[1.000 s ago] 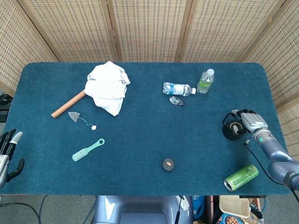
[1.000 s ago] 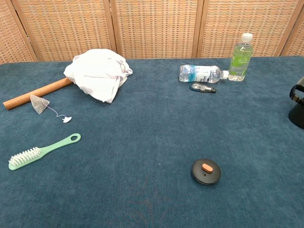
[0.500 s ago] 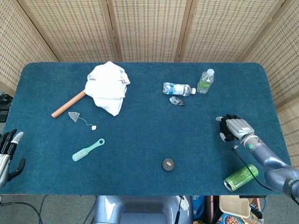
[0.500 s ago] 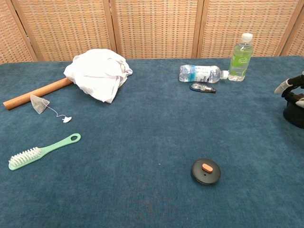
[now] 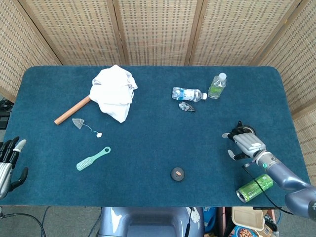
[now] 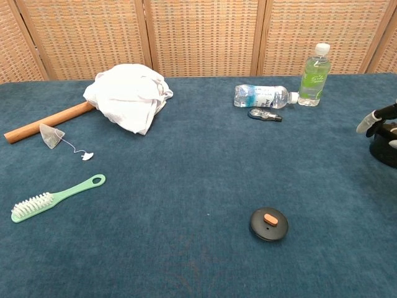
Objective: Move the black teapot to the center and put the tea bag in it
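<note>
The black teapot (image 6: pixel 386 151) stands at the table's right edge, cut off by the frame in the chest view and almost wholly hidden under my right hand (image 5: pixel 245 143) in the head view. That hand lies over the pot from above with its fingers spread around it, two pale fingertips (image 6: pixel 371 121) showing. The tea bag (image 5: pixel 78 122) (image 6: pixel 51 135) lies far left beside a wooden rod, its string trailing to a small tag. The pot's black lid (image 5: pixel 177 173) (image 6: pixel 268 223) lies near the front centre. My left hand (image 5: pixel 9 161) hangs open off the table's front left corner.
A white cloth (image 5: pixel 114 92) covers one end of the wooden rod (image 5: pixel 71 110). A green brush (image 5: pixel 93 158) lies front left. A lying water bottle (image 5: pixel 188 94), an upright green bottle (image 5: pixel 217 86) and a small clip (image 5: pixel 187 106) sit at the back right. A green can (image 5: pixel 255 187) lies by my right forearm.
My right hand has slid from beside the teapot onto its top, shifting forward and toward the centre, so the pot is now covered in the head view. The left hand is still.
</note>
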You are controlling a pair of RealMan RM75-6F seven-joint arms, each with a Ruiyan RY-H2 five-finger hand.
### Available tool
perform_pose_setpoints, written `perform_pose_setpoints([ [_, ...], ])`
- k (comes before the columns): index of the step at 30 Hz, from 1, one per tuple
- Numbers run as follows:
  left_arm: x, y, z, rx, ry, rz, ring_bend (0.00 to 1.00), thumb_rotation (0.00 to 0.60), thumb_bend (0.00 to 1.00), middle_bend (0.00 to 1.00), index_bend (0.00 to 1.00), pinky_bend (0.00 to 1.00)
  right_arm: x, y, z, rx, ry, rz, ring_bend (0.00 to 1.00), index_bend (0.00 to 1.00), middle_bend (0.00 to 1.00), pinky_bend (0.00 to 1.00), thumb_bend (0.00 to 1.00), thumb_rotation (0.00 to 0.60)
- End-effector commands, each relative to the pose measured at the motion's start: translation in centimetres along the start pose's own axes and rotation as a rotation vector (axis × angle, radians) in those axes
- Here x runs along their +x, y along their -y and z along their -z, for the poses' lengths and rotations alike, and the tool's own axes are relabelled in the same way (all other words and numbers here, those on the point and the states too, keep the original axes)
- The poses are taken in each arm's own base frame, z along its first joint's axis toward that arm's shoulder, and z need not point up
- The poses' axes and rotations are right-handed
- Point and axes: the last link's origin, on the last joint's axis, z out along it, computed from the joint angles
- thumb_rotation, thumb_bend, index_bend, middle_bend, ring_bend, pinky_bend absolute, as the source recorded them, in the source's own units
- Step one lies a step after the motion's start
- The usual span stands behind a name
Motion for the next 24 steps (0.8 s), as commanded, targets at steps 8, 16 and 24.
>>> perform_pose_setpoints([
  [8, -0.3, 0.1, 0.0, 0.003, 0.011, 0.007, 0.0, 0.6, 0.48, 0.0, 0.03, 0.0, 1.3, 0.2, -0.3, 0.008, -0.064, -0.014, 0.02, 0.18, 0.23, 0.04, 0.69, 0.394],
  [16, -0.4, 0.4, 0.1, 0.013, 0.021, 0.009, 0.0, 0.6, 0.48, 0.0, 0.03, 0.0, 1.3, -0.3, -1.7, -0.024, -0.049, -0.016, 0.02, 0.18, 0.23, 0.04, 0.69, 0.394],
  [24, -0.5, 0.5, 0.1, 0.018, 0.025, 0.008, 0.0, 0.6, 0.48, 0.0, 0.03, 0.0, 1.4, -1.2, -2.8, -0.058, -0.04, -0.028, 0.02, 0.18, 0.23, 0.04, 0.69, 0.437],
])
